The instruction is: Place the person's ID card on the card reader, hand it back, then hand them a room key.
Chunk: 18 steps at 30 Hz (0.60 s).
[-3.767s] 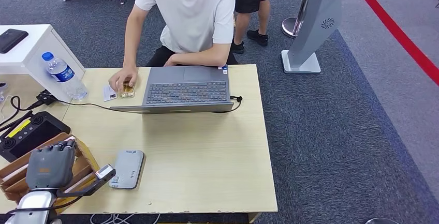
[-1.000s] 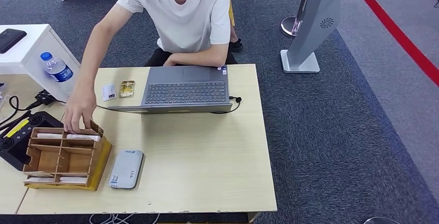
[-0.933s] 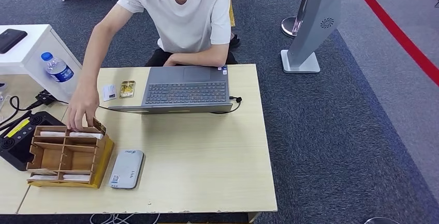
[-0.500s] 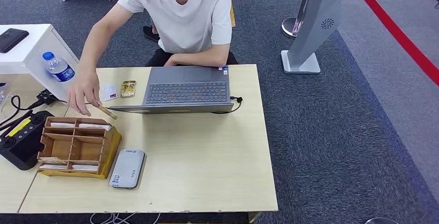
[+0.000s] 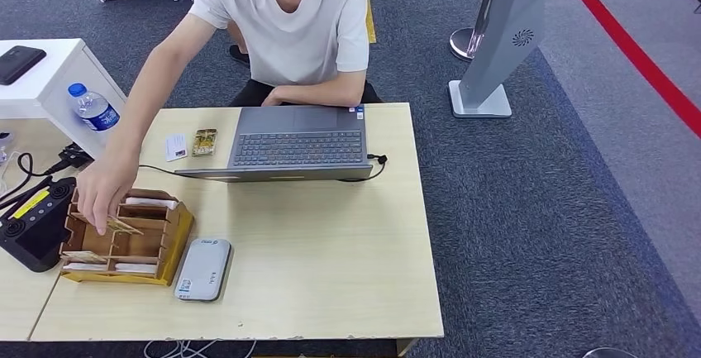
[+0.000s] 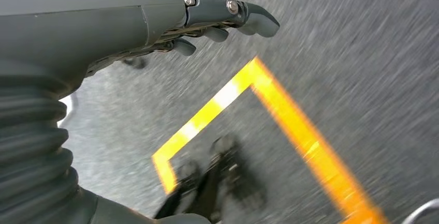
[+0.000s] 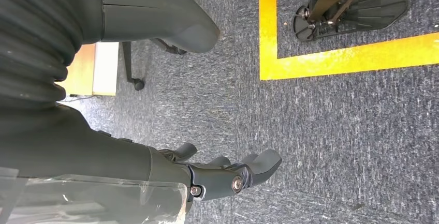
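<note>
A grey card reader [image 5: 202,269] lies near the table's front edge. Beside it stands a wooden card rack [image 5: 126,236] with white cards in its slots. A person's hand [image 5: 101,194] reaches over the rack and holds a small card [image 5: 124,226] at its compartments. Two cards lie beside the laptop: a white one [image 5: 174,147] and a gold one [image 5: 203,141]. My left hand [image 6: 207,19] hangs over grey carpet, fingers apart and holding nothing. My right hand [image 7: 228,175] also hangs over the carpet, fingers apart and holding nothing.
An open grey laptop [image 5: 289,143] sits at the table's far side in front of the seated person. A water bottle [image 5: 92,107], a black controller [image 5: 29,217] and cables are at the left. A grey stand [image 5: 500,44] is on the floor at the right.
My left hand has left the head view since the earliest frame. The rack has been shifted on the table, and the person's hand has come back from beside the laptop to the rack with a card.
</note>
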Tool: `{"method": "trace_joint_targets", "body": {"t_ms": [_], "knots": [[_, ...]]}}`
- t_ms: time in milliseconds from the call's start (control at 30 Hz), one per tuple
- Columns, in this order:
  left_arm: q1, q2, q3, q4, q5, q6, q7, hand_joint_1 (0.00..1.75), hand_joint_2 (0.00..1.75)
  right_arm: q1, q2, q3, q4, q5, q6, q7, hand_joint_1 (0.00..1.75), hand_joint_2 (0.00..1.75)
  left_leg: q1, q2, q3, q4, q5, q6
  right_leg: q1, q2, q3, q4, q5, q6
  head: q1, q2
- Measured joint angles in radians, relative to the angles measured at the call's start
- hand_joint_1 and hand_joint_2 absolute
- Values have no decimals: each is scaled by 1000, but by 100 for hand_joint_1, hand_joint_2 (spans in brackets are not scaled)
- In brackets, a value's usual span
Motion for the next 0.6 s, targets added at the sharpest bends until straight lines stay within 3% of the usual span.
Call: {"method": "trace_joint_targets", "body": {"t_ms": [100,200,233,333,367,533,600], "knots": [[-9,-48,-20,17,-20,-21,-4,0,175,0,7,0,0,5,-5,0,0,175,0,0,0,0,0,0,0,0,0,0,0,0,1,0],[-16,-87,-37,29,-24,-56,-17,0,44,0,15,0,0,9,-12,-4,0,44,0,0,0,1,0,0,0,0,0,0,0,0,1,0],[-18,-98,-41,32,-23,-65,-19,0,44,0,18,0,0,9,-14,-6,0,0,0,0,0,1,0,0,0,0,0,0,0,0,1,0],[-25,-131,-48,42,-20,-77,-15,0,175,0,27,0,0,14,-13,-13,0,131,0,0,0,1,0,0,0,0,0,0,0,0,0,0],[-26,-141,-51,44,-17,-76,-8,0,175,0,29,0,0,14,-11,-17,0,175,0,0,0,1,0,0,0,0,0,0,0,0,0,0],[-17,-162,-144,46,23,-70,15,0,175,10,31,37,-7,-41,7,-23,0,175,0,0,0,1,0,0,1,0,0,0,0,0,1,0],[-12,-162,-192,46,46,-74,15,0,175,16,31,60,-13,-76,12,-23,0,87,1,0,0,1,0,0,1,0,0,0,0,0,1,0]]}}
